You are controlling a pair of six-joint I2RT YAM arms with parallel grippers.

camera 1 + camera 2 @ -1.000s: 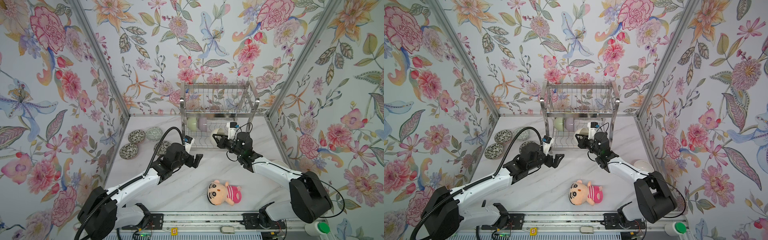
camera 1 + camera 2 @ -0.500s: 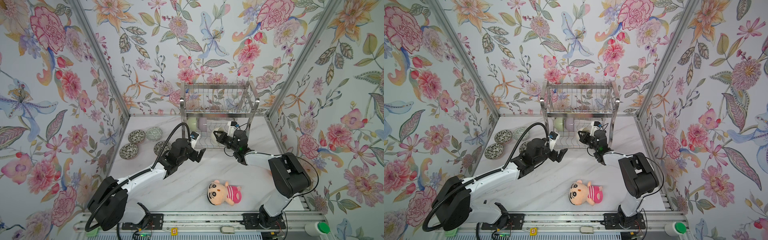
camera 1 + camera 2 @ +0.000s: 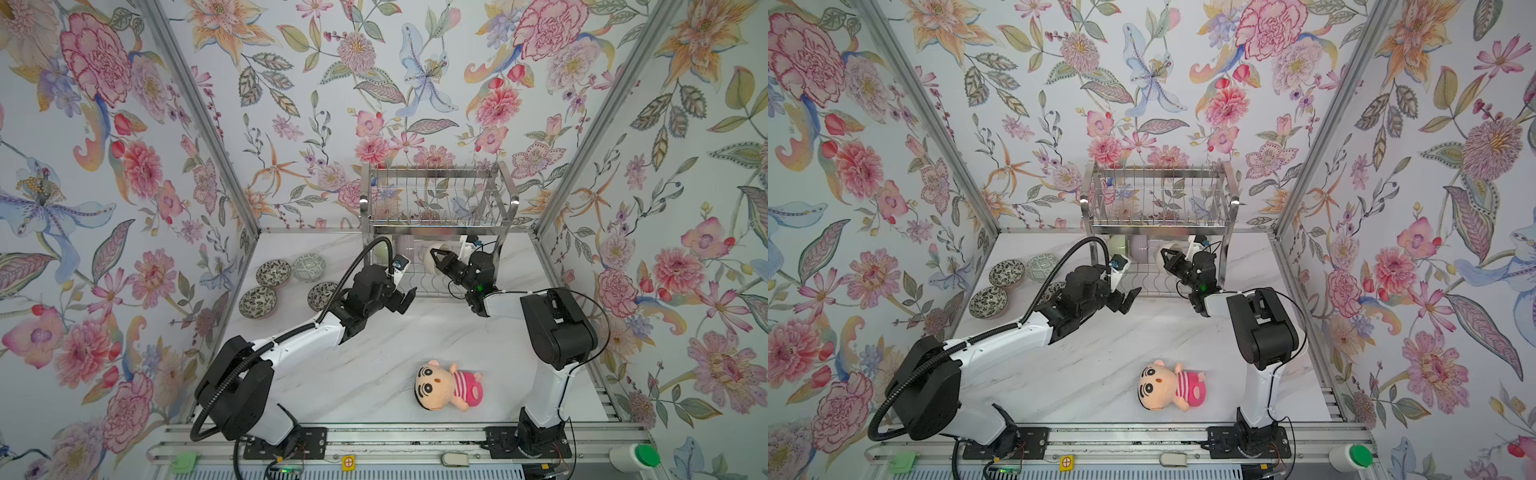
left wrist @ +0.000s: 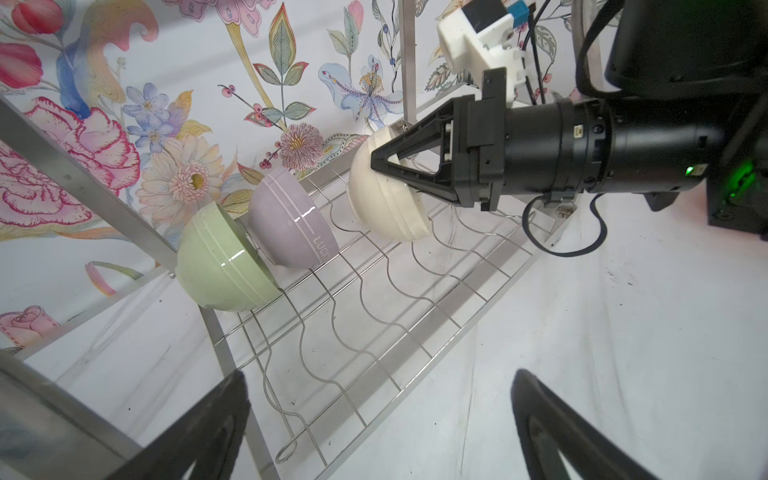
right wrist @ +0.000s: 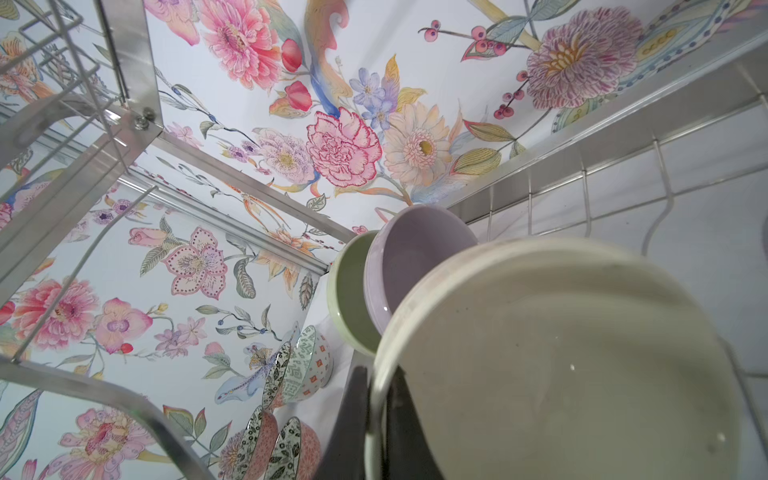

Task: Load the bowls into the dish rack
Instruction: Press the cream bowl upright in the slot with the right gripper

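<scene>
1. Surface (image 3: 374, 353): white marbled; floral-papered walls (image 3: 124, 124) on three sides.
2. Dish rack (image 3: 436, 226): rear centre; green bowl (image 4: 224, 266), lavender bowl (image 4: 291, 232) on lower tier.
3. Right gripper (image 4: 376, 162): clamped on cream bowl (image 4: 374, 203) rim, at lower tier.
4. Left gripper (image 3: 406, 300): jaws wide apart, empty.
5. Patterned bowls (image 3: 273, 273): four, surface left.

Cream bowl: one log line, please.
right gripper: shut on cream bowl | dish rack: green bowl, lavender bowl slotted | left gripper: open, empty

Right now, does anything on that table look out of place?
Yes: a plush doll in a pink striped shirt lies at the front of the table, apart from the bowls and rack. A toy among dishes looks odd.
</scene>
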